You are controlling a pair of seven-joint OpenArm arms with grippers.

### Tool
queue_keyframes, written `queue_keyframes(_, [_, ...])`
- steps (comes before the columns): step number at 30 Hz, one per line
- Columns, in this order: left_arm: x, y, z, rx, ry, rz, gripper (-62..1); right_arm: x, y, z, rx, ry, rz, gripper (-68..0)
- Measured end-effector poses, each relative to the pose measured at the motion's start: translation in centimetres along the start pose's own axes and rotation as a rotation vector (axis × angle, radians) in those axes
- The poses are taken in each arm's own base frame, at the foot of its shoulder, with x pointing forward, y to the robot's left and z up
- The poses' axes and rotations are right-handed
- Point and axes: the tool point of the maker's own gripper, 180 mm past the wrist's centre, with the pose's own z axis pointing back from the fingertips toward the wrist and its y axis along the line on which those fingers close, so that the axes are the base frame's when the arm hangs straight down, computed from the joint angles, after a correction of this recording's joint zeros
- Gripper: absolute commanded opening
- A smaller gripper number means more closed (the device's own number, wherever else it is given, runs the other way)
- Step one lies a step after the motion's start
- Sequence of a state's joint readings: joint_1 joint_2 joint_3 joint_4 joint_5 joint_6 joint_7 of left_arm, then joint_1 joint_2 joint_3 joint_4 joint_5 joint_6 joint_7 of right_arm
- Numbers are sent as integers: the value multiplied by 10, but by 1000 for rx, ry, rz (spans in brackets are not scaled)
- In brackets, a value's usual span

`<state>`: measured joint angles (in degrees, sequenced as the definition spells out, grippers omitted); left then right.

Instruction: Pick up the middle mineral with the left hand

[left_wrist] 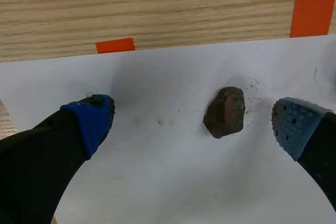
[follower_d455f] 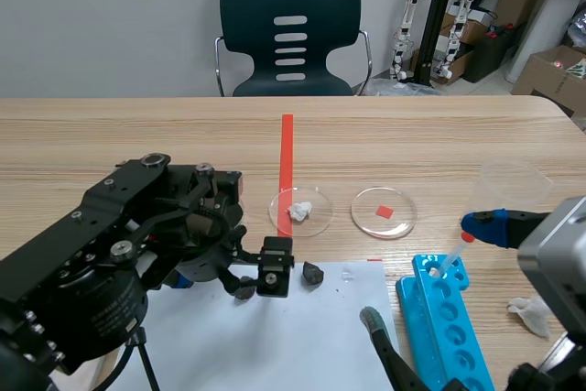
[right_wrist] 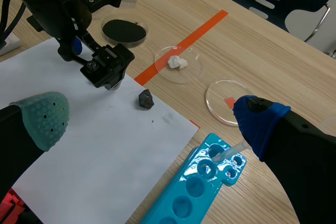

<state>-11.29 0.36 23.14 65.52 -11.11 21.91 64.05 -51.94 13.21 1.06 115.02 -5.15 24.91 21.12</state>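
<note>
On the white paper (left_wrist: 157,182), the left gripper (left_wrist: 193,123) sits wide open around the brown mineral (left_wrist: 224,112). The rock's off-centre, so closing might knock it sideways.

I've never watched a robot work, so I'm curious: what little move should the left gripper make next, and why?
Probably close now. The left gripper is open, and the brown mineral lies on the white paper between its pads, nearer one pad than the other.
</note>
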Motion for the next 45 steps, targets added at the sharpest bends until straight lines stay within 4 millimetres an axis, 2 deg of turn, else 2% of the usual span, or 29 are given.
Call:
queue_keyframes(5, [1,-1,0,13,-5,-10,10,0,0,0,0,0,0,4])
queue_keyframes(10, [5,2,0,38,-30,-31,-78,0,0,0,0,0,0,4])
queue_keyframes(15, [4,-10,1,21,-34,-56,-85,0,0,0,0,0,0,4])
queue_keyframes(21, [5,-9,1,27,-36,-58,-88,0,0,0,0,0,0,4])
queue_keyframes(27, [1,-9,1,27,-15,-57,-194,0,0,0,0,0,0,4])
queue_keyframes(35, [-7,-6,-5,37,16,-59,-200,0,0,0,0,0,0,4])
queue_keyframes(45, [-7,-8,-5,33,12,-58,-396,0,0,0,0,0,0,4])
